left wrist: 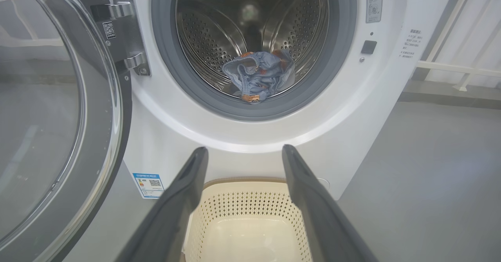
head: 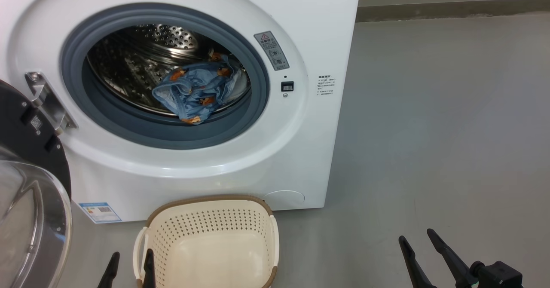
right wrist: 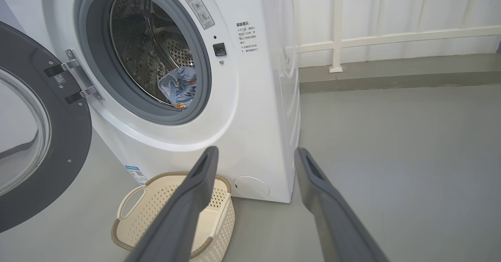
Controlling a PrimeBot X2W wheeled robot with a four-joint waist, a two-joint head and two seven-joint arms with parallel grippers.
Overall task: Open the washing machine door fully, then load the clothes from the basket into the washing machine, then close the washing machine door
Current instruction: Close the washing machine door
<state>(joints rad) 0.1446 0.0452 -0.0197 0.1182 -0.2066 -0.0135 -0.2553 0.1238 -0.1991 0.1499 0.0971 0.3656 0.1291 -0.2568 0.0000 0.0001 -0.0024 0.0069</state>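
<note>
Our left claw (head: 131,258) and right claw (head: 416,236), both spread wide, grip nothing.
We see them low in the frame, left and right; at bottom centre the basket (head: 206,200) stands just before the washing machine (head: 300,150); the washing machine door (head: 25,137) hangs open at the left edge, and the clothes (head: 197,92) lie in the drum (head: 142,56), upper centre.

Grey floor (right wrist: 411,144), white railing (right wrist: 391,39), pale wall (right wrist: 430,4)

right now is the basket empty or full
Empty: the basket has a bare cream floor; the clothes lie inside the washing machine.
</note>
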